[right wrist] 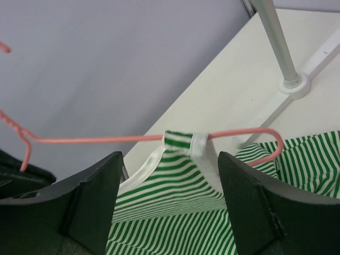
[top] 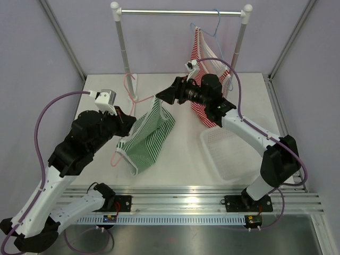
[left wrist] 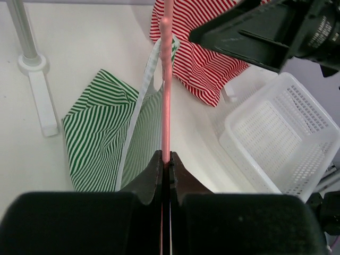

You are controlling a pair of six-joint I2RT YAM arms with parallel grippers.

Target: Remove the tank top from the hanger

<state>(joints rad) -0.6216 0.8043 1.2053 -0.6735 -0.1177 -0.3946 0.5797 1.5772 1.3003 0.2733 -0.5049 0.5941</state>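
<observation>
**Left gripper** (left wrist: 165, 159): jaws are closed tight on the wire of the pink hanger (left wrist: 167, 79) and hold it above the left half of the table (top: 180, 164). The wire runs away from the fingers toward the far edge.

**Green-striped tank top** (top: 151, 133): it hangs from that hanger over the middle of the table, with its lower hem trailing toward the near edge. One white-edged strap (right wrist: 183, 142) is looped over the hanger arm, just short of the arm's curved end. Whether the other strap is already off cannot be told.

**Right gripper** (right wrist: 170, 158): jaws are spread wide, one finger on each side of the strap. As far as the wrist view shows, they touch neither cloth nor wire.

**Far right corner:** a red-striped garment (top: 201, 45) hangs on a blue hanger (top: 215, 26) from the rack rail (top: 180, 11).

**Right edge:** a white basket (top: 228, 154) sits on the table.

**Step in hand, as judged:** slipping the strap off the hanger arm. To do it well, the right gripper should close on the strap alone, never the wire. It should then draw the strap along the arm and past the curved end. Meanwhile the left grip holds the hanger steady and level, so the strap slides rather than snags.
</observation>
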